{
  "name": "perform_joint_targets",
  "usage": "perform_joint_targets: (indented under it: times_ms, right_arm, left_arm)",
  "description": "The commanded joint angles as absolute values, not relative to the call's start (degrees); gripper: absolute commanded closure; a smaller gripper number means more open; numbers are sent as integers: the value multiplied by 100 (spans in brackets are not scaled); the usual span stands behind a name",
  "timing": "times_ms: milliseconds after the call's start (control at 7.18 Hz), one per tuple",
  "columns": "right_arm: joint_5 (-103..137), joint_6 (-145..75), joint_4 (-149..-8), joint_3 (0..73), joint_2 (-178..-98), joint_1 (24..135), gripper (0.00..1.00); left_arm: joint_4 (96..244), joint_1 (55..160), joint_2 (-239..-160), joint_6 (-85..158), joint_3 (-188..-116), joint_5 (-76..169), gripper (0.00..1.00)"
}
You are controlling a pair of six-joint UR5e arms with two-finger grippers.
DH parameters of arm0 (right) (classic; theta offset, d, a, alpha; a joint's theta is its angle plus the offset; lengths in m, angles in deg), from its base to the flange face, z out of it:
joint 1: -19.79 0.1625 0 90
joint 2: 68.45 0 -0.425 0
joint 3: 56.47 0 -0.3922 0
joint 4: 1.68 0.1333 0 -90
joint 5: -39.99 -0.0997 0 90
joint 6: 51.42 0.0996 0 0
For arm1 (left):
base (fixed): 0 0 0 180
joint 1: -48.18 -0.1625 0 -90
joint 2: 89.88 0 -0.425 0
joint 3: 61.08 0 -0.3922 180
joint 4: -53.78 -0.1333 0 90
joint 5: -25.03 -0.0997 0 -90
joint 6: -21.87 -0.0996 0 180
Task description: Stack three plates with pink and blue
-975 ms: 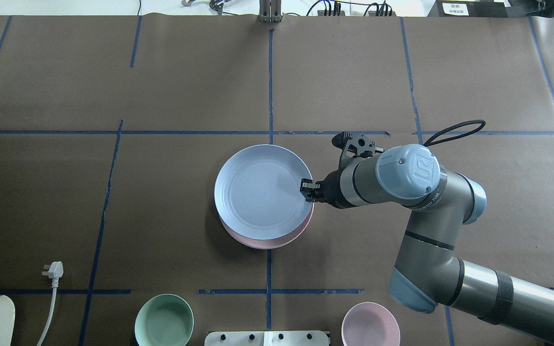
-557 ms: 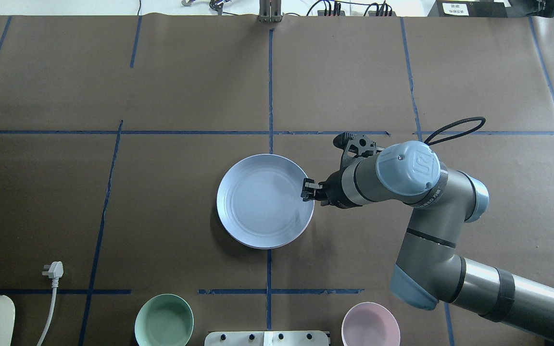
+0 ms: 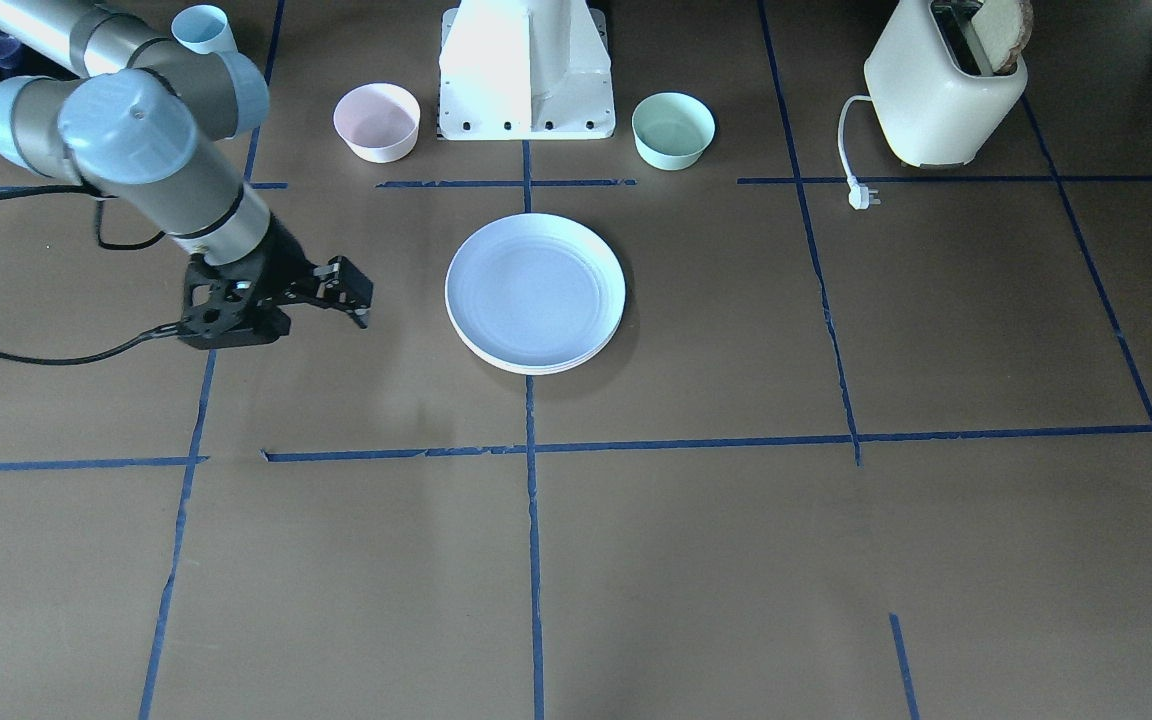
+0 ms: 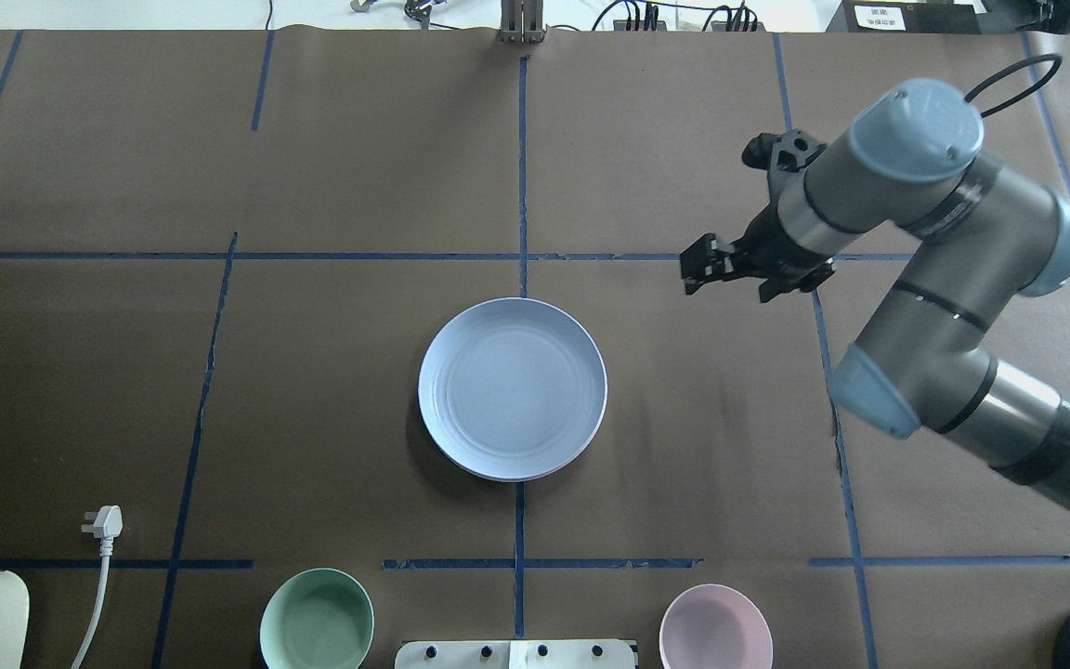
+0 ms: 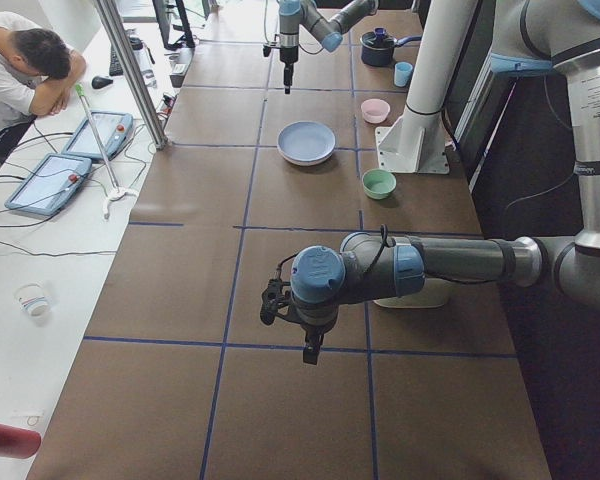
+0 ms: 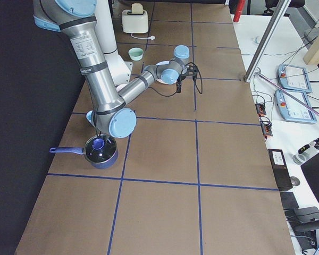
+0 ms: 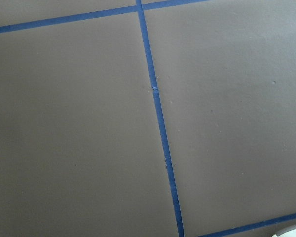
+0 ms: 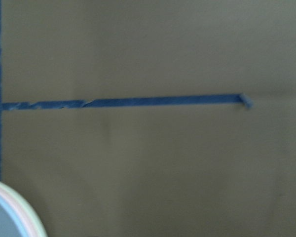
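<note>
Across the whole scene lies a big brown table point(image 4: 219, 390), marked with blue tape lines point(image 4: 522, 167). The right arm point(image 4: 944, 279) bends high over the right side of the table. The left arm point(image 5: 440, 262) shows only in the side view. It stretches high over a bare part of the table, well apart from the plates on the left. A cream toaster point(image 3: 936, 100) stands at the near left, on the robot's side of the table.

At the middle of the table, right on a blue line, the three plates point(image 3: 612, 322) sit in one neat pile. The blue plate point(image 4: 512, 388) is on top and faces up. The right wrist view shows one corner of the pile. There the pink plate point(image 8: 14, 210) peeks out as a thin edge under the blue one. The cream plate point(image 3: 536, 371) shows as a pale edge at the bottom.

Two small bowls stand at the near edge, one on each side of the robot's base. The pink bowl point(image 4: 716, 627) is on the right and the green bowl point(image 4: 317, 618) is on the left.

The right gripper point(image 4: 695, 268) hangs above the table to the far right of the pile, well apart from it. Its fingers are wide apart and hold nothing. The left gripper point(image 5: 310, 350) points down at the table. I cannot tell if its fingers are apart or pressed together.

A white plug point(image 4: 103, 525) lies on the table by the toaster, at the end of its cord.
</note>
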State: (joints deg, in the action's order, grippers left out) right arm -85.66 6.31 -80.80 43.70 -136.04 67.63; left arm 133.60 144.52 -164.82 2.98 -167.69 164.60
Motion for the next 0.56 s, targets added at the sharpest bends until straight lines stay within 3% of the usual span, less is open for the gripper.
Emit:
perform_joint_targets:
  times_ms: [0, 418]
  right_arm:
    - [-9087, -2288, -9112, 4382, -14337, 8195, 0]
    - [-9237, -5703, -9545, 4443, -15787, 10085, 0]
  left_arm:
    - [13358, 14433, -16529, 570, -16743, 16242, 0]
    - [13367, 13969, -16731, 1226, -16760, 15880, 0]
